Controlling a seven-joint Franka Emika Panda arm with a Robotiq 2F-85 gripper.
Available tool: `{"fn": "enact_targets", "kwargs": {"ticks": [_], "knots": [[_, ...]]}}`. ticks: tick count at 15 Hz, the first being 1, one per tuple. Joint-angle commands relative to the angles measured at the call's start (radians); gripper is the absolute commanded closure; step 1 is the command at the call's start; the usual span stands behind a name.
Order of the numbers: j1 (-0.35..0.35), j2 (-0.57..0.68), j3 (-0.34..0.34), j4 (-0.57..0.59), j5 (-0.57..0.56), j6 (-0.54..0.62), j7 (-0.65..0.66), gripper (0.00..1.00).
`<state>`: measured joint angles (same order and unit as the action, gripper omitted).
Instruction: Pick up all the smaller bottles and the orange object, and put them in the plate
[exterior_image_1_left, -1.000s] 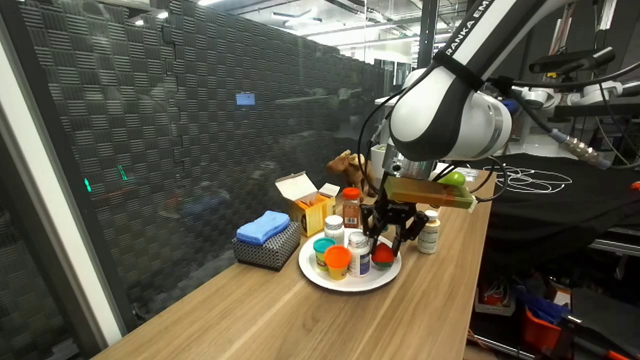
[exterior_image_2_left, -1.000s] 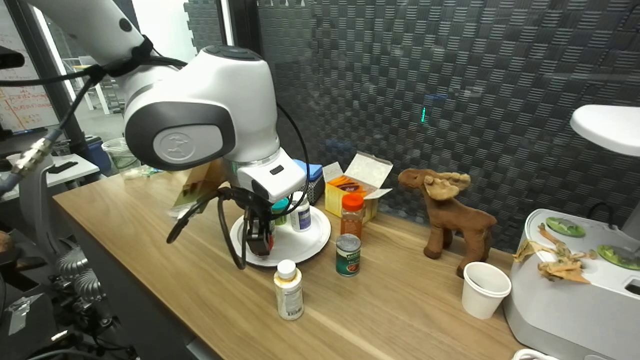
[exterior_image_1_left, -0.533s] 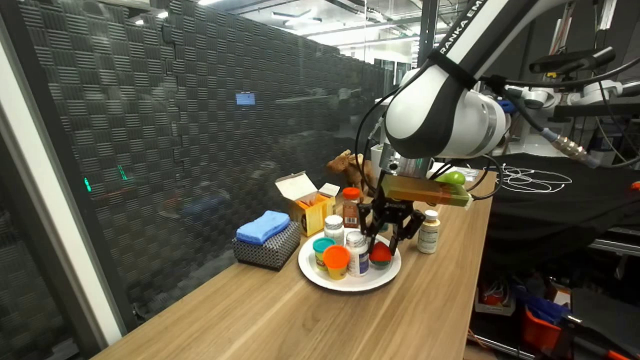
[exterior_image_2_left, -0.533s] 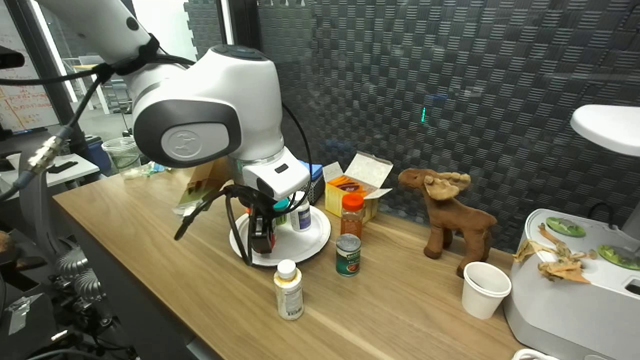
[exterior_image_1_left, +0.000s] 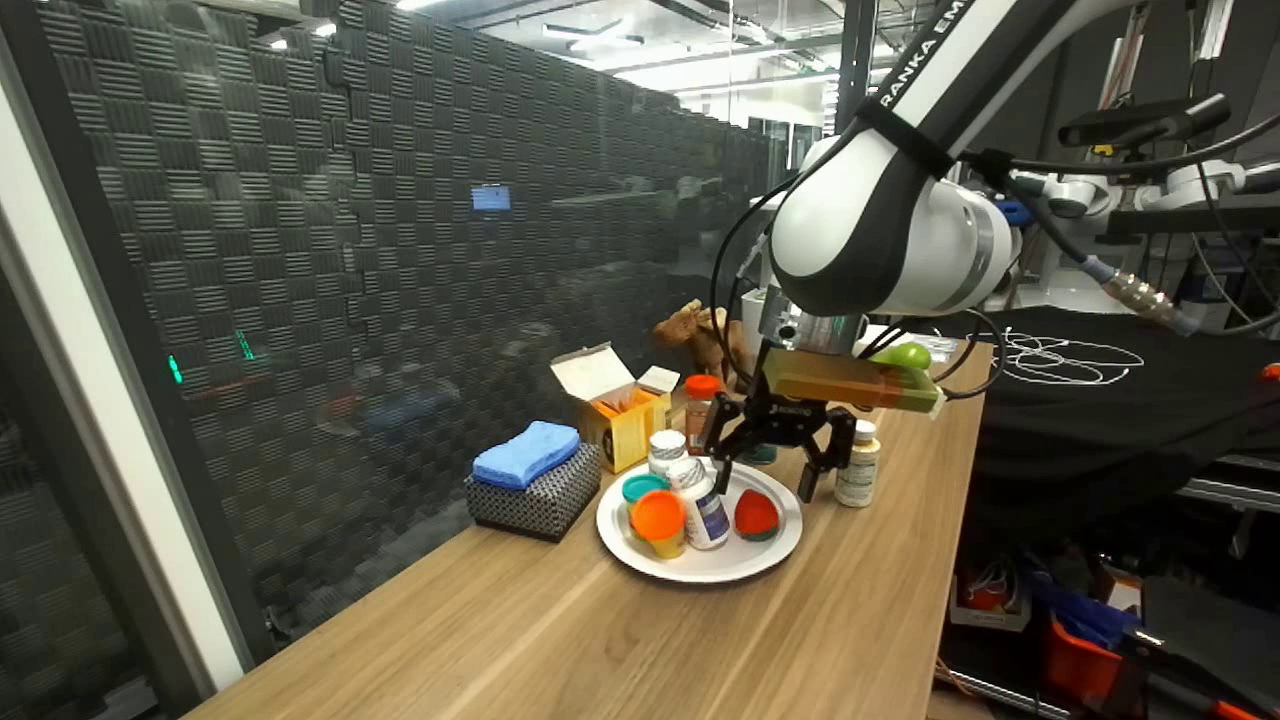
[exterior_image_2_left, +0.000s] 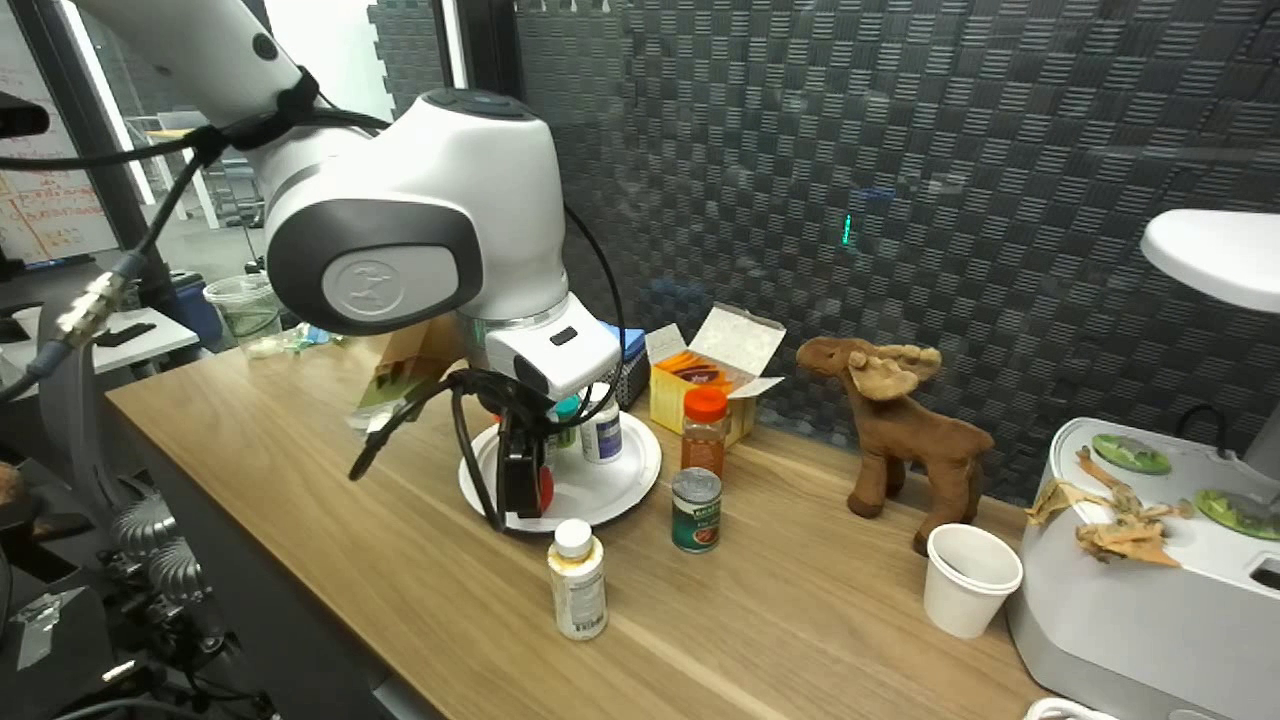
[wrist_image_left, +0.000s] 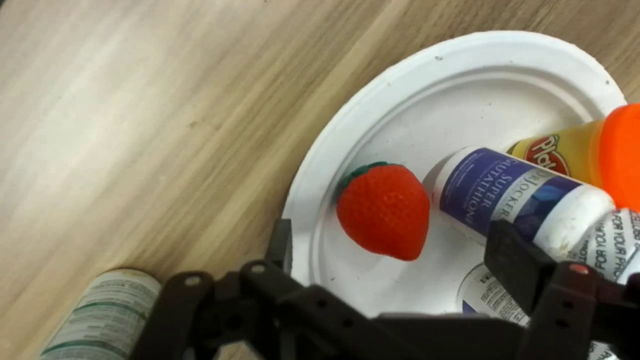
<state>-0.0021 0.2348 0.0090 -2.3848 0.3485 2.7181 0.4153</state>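
The hand (exterior_image_1_left: 764, 491) stands over the white plate (exterior_image_1_left: 700, 569) with its fingers (wrist_image_left: 515, 265) spread wide apart; the red strawberry (wrist_image_left: 385, 212) lies on the plate between them, bare plate showing on either side of it in the wrist view. Just beside the strawberry is a blue-labelled bottle (wrist_image_left: 505, 195), partly covered in that view by one finger; whether the two touch cannot be told. The same plate bears an orange-lidded tub (exterior_image_1_left: 659, 520), a teal-lidded tub (exterior_image_1_left: 643, 487) and a second white bottle (exterior_image_1_left: 667, 448). A white-capped bottle (exterior_image_2_left: 577, 590) stands upright on the table (exterior_image_2_left: 760, 620), outside the plate. Only the wrist view renders the lettering "SUPER GLUTATHIONE" legible, whereas the teal-lidded tub shows only in the exterior views. The lean of the blue-labelled bottle, its cap (exterior_image_1_left: 687, 474) inclined toward the tubs, is evident in an exterior view, which also shows the blue cloth (exterior_image_1_left: 527, 455) whole on a patterned box (exterior_image_1_left: 545, 497). In an exterior view the hand hides most of the strawberry (exterior_image_2_left: 546, 490), but the green can (exterior_image_2_left: 696, 512) appears complete there, with a paper cup (exterior_image_2_left: 960, 600) off to its right.
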Motion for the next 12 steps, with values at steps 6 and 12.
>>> {"fn": "enact_targets", "kwargs": {"ticks": [6, 12], "knots": [[-0.019, -0.074, 0.018, -0.018, 0.081, 0.028, -0.093, 0.0], [-0.006, -0.114, 0.012, -0.017, 0.062, 0.037, -0.111, 0.0]]}}
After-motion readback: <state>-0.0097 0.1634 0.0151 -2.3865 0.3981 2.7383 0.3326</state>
